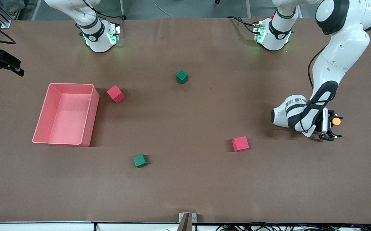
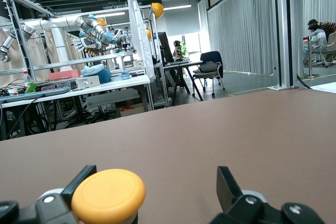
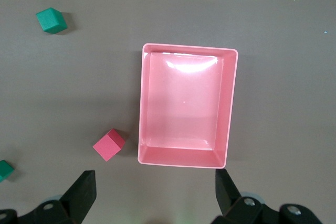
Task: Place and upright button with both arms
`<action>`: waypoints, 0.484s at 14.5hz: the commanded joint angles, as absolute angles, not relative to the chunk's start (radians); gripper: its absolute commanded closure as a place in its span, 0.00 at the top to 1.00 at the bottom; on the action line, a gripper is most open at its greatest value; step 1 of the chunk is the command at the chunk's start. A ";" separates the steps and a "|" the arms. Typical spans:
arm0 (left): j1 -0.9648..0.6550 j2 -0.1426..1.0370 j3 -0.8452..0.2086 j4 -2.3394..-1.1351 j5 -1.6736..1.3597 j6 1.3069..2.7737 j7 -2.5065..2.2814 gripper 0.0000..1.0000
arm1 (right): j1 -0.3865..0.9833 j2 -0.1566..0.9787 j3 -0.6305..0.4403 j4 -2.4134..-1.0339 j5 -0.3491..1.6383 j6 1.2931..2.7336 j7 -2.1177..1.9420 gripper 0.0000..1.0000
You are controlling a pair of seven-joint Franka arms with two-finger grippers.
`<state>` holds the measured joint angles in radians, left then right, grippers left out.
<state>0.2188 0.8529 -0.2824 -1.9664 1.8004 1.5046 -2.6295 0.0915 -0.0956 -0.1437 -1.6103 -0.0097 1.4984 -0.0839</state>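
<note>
Left gripper (image 1: pixel 331 126) low over the table (image 1: pixel 185 186) at the left arm's end, wrist turned sideways so fingers run level with the surface; jaws spread, one finger (image 2: pixel 79 179) touching the button (image 1: pixel 336 121), the other (image 2: pixel 227 184) well clear of it. Not clamped, so reads as released. Button between the jaws, orange cap pointing up, body hidden by the finger; whether it rests on the table or hangs against the finger, cannot tell. Sideways wrist probably chosen to lay the button down near the table edge; looks upright, so uprighting judged done. Right gripper (image 3: pixel 152 184) wide open, empty, high above the pink bin (image 1: pixel 65 114), looking straight down; right arm waiting. Front view alone gives the layout: red cube (image 1: pixel 116 94) just beside the bin, second red cube (image 1: pixel 240 143) near the left gripper, green cube (image 1: pixel 182 77) farther from the camera mid-table, another green cube (image 1: pixel 139 160) nearer. Front view does show the right gripper, at the far left edge, and that arm's base. Left wrist view alone gives the finger-to-cap contact and the gap on the free finger. Right wrist and front views both confirm the bin is empty.
</note>
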 commanded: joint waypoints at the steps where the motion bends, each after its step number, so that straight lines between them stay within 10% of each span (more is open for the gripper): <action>1: 0.225 0.851 -0.285 -1.979 1.818 1.499 -2.620 1.00 | 0.084 -0.112 -0.138 -1.628 0.006 1.497 -0.094 1.00; 7: 0.233 0.836 -0.285 -2.023 1.812 1.493 -2.563 1.00 | 0.084 -0.110 -0.138 -1.628 0.006 1.497 -0.094 1.00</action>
